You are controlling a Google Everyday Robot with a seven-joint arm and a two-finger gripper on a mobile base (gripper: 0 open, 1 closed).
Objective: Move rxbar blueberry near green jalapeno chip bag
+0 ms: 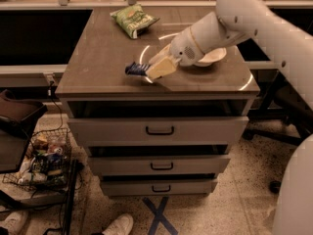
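Note:
The rxbar blueberry [136,69], a small dark blue bar, is held at its right end by my gripper [157,68], which is shut on it near the cabinet top's front middle. The bar sticks out to the left of the tan fingers [162,67], just above the surface. The green jalapeno chip bag [134,19] lies at the back of the cabinet top, well behind the bar and apart from it. My white arm [220,26] reaches in from the upper right.
A white bowl [214,58] sits right of the gripper, partly hidden by the arm. The grey cabinet [98,58] has three drawers below. A wire basket of clutter [41,160] stands on the floor at left. Shoes [117,225] are at the bottom.

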